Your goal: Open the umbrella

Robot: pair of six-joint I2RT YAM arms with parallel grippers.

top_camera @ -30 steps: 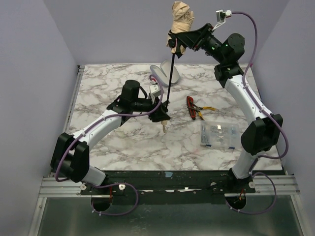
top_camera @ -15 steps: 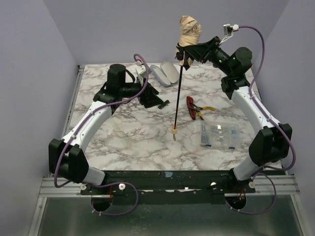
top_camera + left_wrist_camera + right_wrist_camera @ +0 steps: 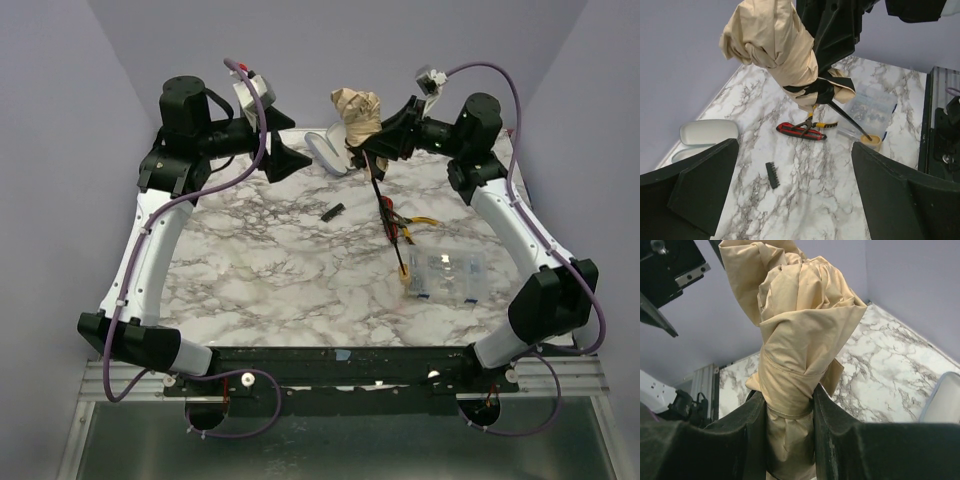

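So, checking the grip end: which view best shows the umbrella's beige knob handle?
Left wrist: the beige knob handle shows largest, unobstructed at the thin black shaft's end. Top external shows it tiny; right wrist shows only tan canopy.

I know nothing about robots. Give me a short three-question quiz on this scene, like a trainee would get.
1. True or false: the umbrella is fully open.
2. What does the right gripper hold? A the red-handled tool; B the umbrella's folded canopy; C nothing.
3. Fill in: the umbrella's handle is nearest the clear plastic ___.
Key: 1 false; 2 B; 3 box.
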